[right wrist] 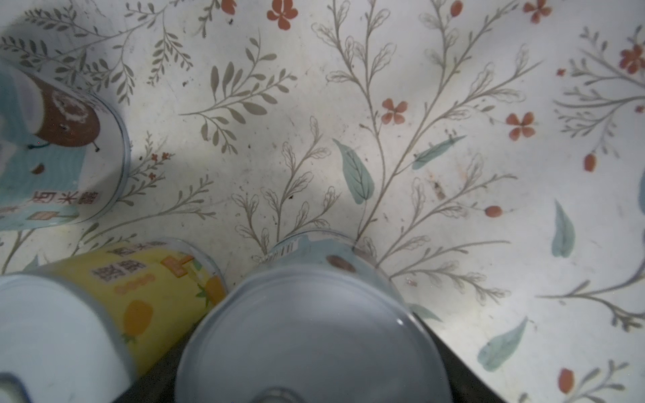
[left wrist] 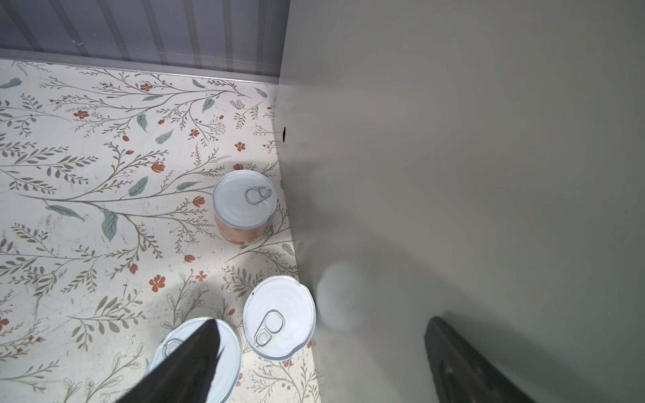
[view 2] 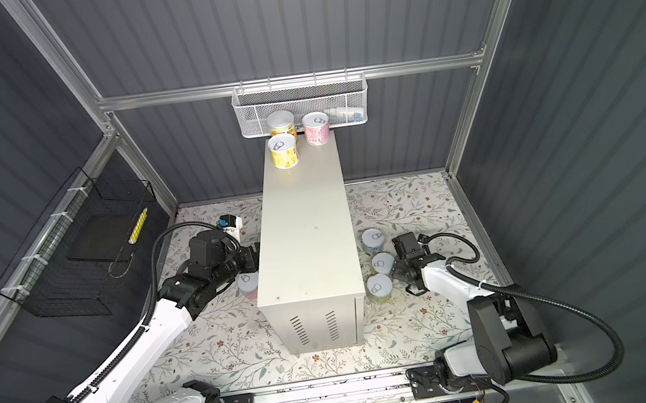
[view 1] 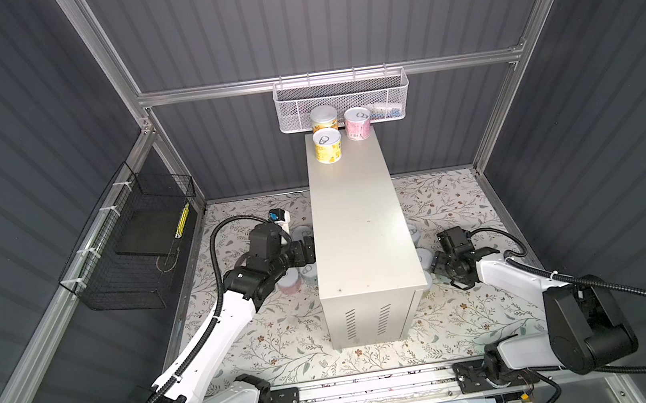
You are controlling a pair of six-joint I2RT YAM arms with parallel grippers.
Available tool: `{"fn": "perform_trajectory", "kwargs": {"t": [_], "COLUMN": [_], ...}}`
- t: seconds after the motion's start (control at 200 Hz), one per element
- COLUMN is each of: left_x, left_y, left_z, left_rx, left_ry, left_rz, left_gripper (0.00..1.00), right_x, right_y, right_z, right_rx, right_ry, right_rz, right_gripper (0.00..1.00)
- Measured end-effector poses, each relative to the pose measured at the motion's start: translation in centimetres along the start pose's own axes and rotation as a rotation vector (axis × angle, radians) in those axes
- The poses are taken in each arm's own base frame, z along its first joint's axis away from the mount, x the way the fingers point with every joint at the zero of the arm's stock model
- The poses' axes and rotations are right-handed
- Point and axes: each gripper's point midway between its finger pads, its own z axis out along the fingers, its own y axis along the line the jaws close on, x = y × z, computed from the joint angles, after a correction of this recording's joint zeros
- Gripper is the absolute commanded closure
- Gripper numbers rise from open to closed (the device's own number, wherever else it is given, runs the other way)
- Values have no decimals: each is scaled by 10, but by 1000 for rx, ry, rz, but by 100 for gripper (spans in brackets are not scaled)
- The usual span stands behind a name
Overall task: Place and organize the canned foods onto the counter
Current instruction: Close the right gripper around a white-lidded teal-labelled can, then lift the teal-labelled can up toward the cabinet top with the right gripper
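Right wrist view: right gripper (right wrist: 307, 378) straddles a pale-blue-labelled, silver-lidded can (right wrist: 314, 314) on the floral mat (right wrist: 453, 174) beside the tall off-white metal cabinet (view 2: 308, 229); grip unclear. Left gripper (view 1: 307, 250) gapes empty. Pickup step; next, clamp firmly, lift onto the top.

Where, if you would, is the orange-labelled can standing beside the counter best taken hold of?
Probably take the orange-labelled can by its curved side wall just below the lid, coming down from above: it stands upright. The counter is close on one side, so pinch along that wall's line, not across it.
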Motion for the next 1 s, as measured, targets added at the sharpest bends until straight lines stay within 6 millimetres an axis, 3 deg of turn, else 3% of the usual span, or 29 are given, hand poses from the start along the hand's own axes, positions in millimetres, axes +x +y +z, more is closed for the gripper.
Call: {"fn": "perform_trajectory", "kwargs": {"t": [0.13,0.19,0.25,0.46,0.595,0.77,0.996], "left_x": [0,0,0,1,-5,-17,-26], "left_y": [0,1,1,2,2,-1,-4], "left_z": [0,0,1,2,-1,-9,-15], "left_rx": [-2,-3,-6,-12,-21,-21,-19], "left_ry": [-1,-1,1,7,-1,-27,-36], "left_rz": [0,1,2,9,24,40,59], "left_gripper": [7,7,7,7,7,7,7], "right_x": [0,-1,-1,3,-9,-41,-78], "right_y": [0,0,0,-2,0,11,25], "right_z": [0,0,-1,-8,-36,-100,-206], "right_rx": [0,0,0,12,-19,-115,-275], "right_ry": [0,0,4,42,23,-61,-144], "right_rz": [-1,-2,-5,-32,-35,-21,-38], "right_gripper": [53,73,100,100,100,100,100]}}
